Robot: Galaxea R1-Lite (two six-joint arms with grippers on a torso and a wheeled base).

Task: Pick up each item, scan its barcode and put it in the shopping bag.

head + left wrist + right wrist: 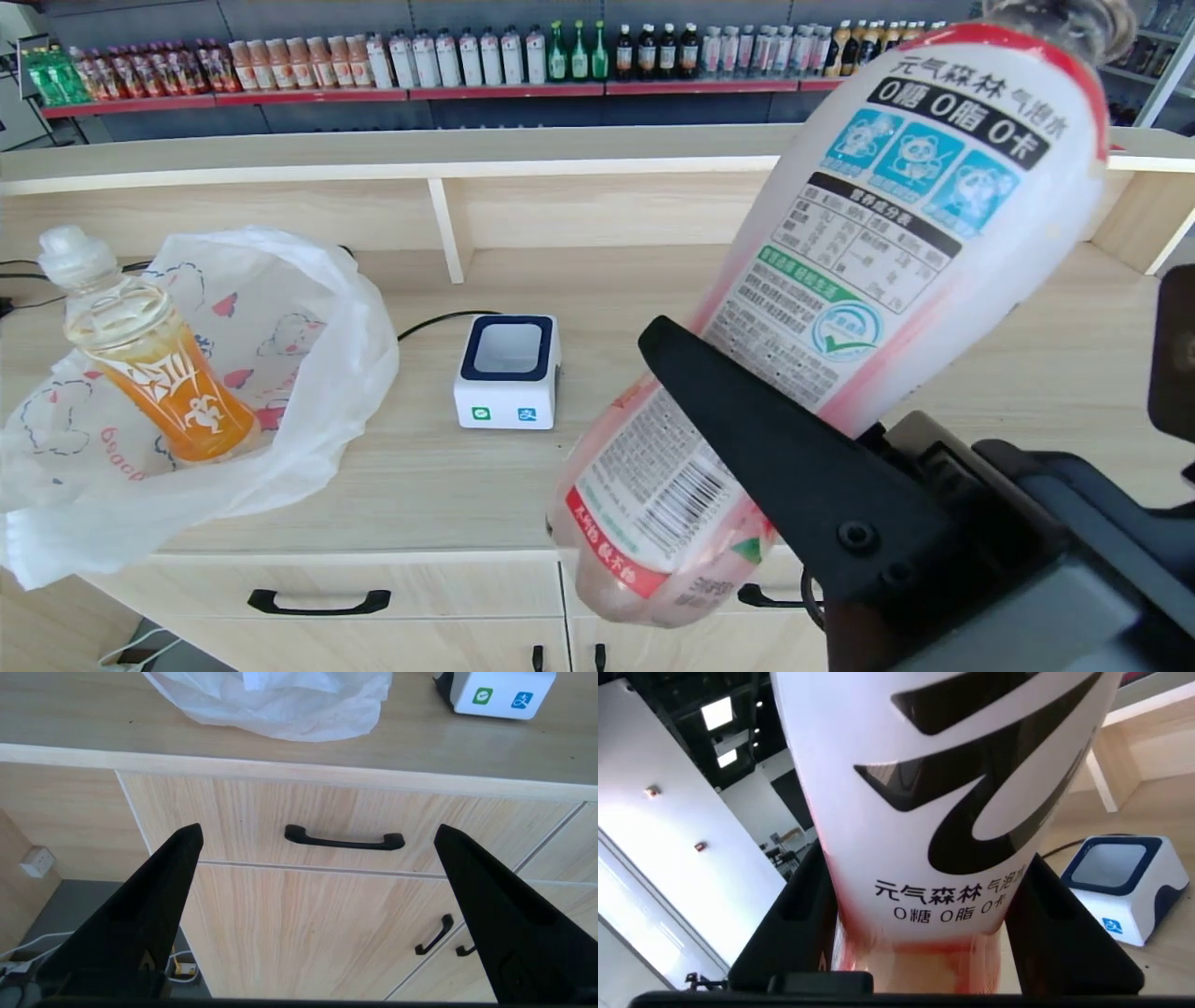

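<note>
My right gripper (794, 439) is shut on a pale pink bottle (840, 308) held high in front of the head camera, tilted with its base toward the front and its barcode facing the camera. In the right wrist view the bottle (943, 793) sits between the two black fingers (803, 905). The white barcode scanner (509, 371) stands mid-counter, also seen as the scanner (1125, 882). A white plastic shopping bag (308, 373) lies at the left with an orange drink bottle (149, 359) in it. My left gripper (318, 924) is open below the counter edge, facing a drawer.
A wooden counter (467, 485) has a raised back ledge (448, 159) and a divider. Drawers with black handles (344, 840) are below its front edge. A cable (434, 322) runs from the scanner. Shelves of bottles (523, 56) line the back wall.
</note>
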